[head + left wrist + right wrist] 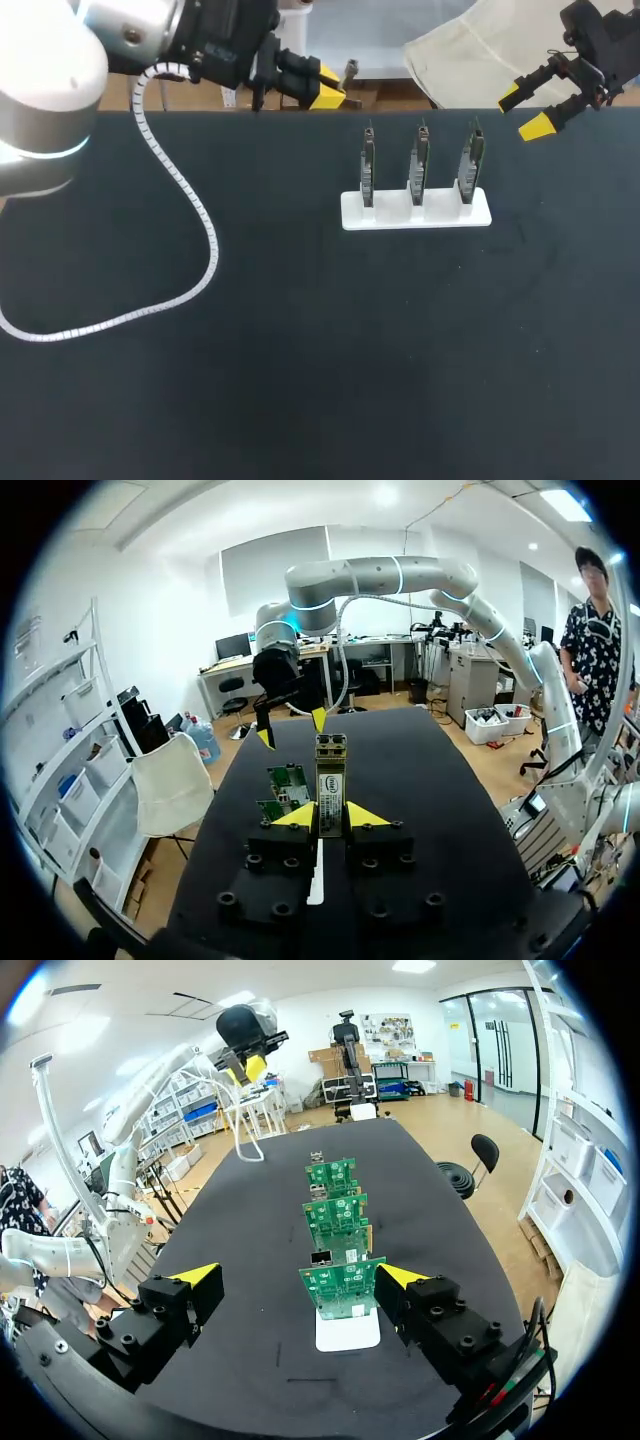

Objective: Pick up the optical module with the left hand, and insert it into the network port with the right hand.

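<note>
While the left gripper (331,817) pinches the optical module (331,770) between its two yellow tips, the module's long axis stands upright, across the fingers. Its metal end points up. In the head view this gripper (320,86) hangs at the table's far edge, on the left arm's side. Three green circuit boards (418,165) stand upright in a row in a white holder (415,212), well apart from the module and off to one side of it. From the left wrist they show just beside the left finger. The network port on them shows plainly from the right wrist. The right gripper (298,1276) has its fingers spread wide with nothing between them, and the nearest board (343,1286) stands just ahead of the gap. In the head view the right gripper (523,111) hovers near the far right corner, beyond the holder. A white coiled cable (190,200) trails from the left arm across the table.
</note>
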Controlling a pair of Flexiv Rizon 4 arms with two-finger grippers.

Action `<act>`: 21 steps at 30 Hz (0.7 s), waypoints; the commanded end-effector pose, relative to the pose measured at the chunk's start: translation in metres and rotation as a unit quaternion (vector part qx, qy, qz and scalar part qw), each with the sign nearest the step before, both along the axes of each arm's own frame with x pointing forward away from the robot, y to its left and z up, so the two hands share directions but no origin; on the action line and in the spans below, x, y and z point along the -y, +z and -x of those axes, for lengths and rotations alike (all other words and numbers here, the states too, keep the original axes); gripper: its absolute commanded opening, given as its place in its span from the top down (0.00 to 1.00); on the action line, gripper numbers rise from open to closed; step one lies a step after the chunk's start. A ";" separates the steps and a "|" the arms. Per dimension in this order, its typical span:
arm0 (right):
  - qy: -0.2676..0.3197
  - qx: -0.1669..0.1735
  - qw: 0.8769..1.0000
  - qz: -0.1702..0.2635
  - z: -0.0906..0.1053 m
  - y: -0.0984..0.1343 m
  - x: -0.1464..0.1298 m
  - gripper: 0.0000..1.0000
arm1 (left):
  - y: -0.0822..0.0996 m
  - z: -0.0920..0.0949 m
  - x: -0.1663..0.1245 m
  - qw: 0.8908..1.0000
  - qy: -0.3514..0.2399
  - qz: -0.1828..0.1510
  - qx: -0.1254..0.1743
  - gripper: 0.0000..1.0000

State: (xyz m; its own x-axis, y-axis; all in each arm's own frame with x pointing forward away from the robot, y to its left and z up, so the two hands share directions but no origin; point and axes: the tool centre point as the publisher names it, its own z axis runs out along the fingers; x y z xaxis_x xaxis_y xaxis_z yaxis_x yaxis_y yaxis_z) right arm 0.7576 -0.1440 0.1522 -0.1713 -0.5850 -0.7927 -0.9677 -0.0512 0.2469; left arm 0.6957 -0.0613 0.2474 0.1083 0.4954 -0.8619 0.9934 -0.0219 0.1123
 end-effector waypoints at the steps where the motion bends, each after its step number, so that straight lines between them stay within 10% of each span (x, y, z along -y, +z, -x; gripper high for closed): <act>1: 0.000 0.000 1.000 0.000 0.000 0.000 0.000 0.00 | -0.001 -0.001 0.000 1.000 -0.001 0.001 0.000 1.00; 21: 0.000 0.000 1.000 0.000 0.000 0.000 0.000 0.00 | 0.017 -0.065 0.105 0.995 -0.046 0.078 0.030 1.00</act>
